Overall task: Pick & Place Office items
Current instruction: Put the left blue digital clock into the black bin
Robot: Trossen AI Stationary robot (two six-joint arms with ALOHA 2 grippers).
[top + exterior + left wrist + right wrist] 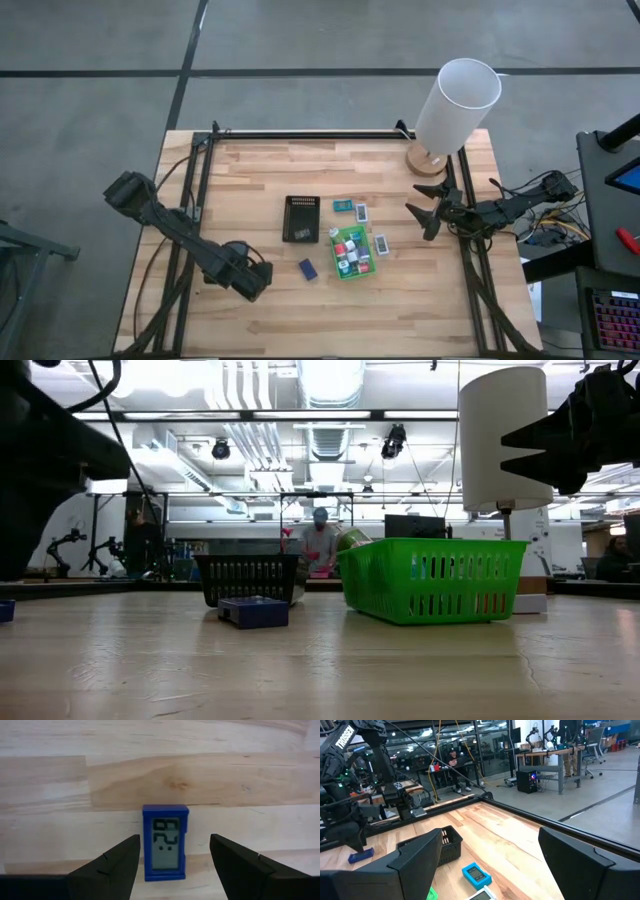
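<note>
Seen from above, we find the left gripper (262,282) low on the wooden table (250,170), near its front edge, with its fingers (107,867) partly open and holding nothing. In the left wrist view a dark blue item (165,843) with a small grey display lies flat on the wood, in line with the gap between those fingers and a little ahead of them; from above it is hidden under the left gripper. The right gripper (424,211) hangs over the right side of the table, beside the white lamp (455,107), its fingers likewise apart and empty. We count several small office pieces, white, red and teal, inside the green tray. A teal item (342,206) lies on the table just behind that tray, with a white digital display device beside it, and another white digital display device lies to the tray's right. The black tray (300,218) stands left of the green one, close to it but apart; we cannot tell what it contains.
</note>
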